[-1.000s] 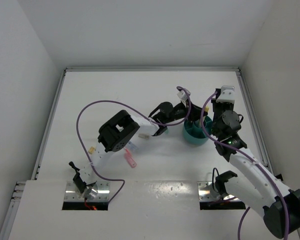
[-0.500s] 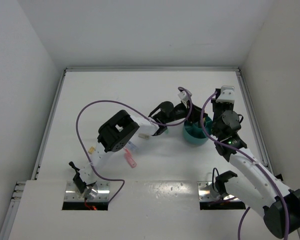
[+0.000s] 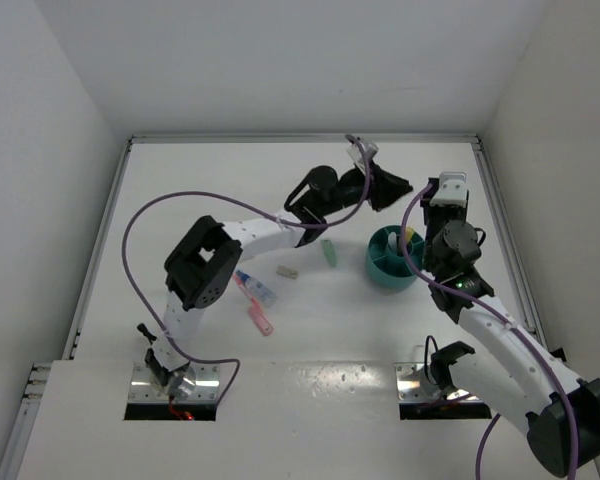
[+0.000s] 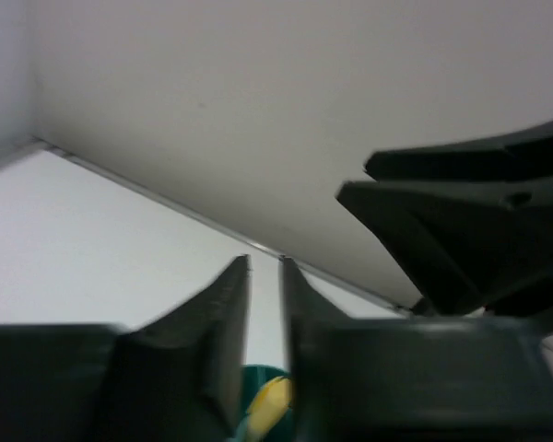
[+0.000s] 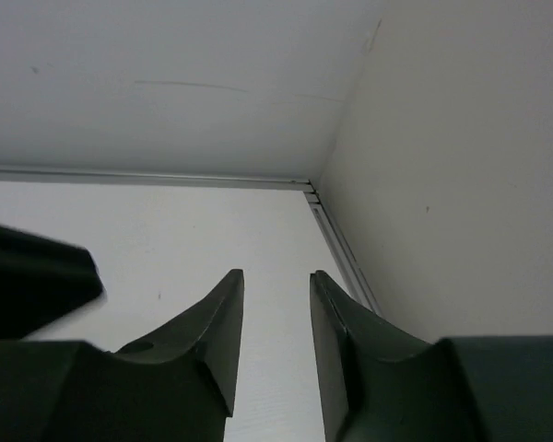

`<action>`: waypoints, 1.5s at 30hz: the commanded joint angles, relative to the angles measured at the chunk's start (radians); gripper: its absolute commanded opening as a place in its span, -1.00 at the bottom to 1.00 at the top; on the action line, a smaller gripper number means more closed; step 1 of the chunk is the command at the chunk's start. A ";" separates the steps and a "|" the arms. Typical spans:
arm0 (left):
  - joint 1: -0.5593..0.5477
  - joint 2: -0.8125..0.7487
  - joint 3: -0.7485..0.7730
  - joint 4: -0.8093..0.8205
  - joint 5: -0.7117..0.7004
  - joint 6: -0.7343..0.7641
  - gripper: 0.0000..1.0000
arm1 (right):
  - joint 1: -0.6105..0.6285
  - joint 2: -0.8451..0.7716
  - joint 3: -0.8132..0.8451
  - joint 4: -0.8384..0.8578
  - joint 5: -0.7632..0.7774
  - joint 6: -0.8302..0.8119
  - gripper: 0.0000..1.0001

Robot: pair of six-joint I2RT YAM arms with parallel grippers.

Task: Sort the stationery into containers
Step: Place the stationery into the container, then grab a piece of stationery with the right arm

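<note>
The left gripper (image 3: 400,187), fingers nearly together and empty, has lifted up-frame off the teal tub (image 3: 385,272), uncovering a green marker (image 3: 328,252).

1. Left arm (image 3: 245,232): reaches from its base at the near left edge up and across toward the far centre, elbow raised, forearm running rightward.
2. Left gripper (image 3: 398,187): points right; in its wrist view the two fingers (image 4: 223,313) stand almost together, a thin gap between them, apparently nothing clamped.
3. Right arm (image 3: 500,335): rises from the near right base toward the far side.
4. Right gripper (image 5: 276,304): fingers parted by a narrow gap, holding nothing.
</note>
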 commanded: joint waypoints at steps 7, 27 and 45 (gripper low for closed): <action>0.200 -0.332 -0.039 -0.792 -0.464 -0.077 -0.93 | 0.020 0.146 0.318 -0.673 -0.720 -0.003 -0.84; 0.464 -1.144 -0.654 -1.184 -1.031 -0.051 0.43 | 0.189 1.148 1.145 -1.237 -0.691 0.337 -0.02; 0.473 -1.124 -0.642 -1.195 -0.993 -0.051 0.70 | 0.189 1.332 1.153 -1.250 -0.644 0.346 -0.02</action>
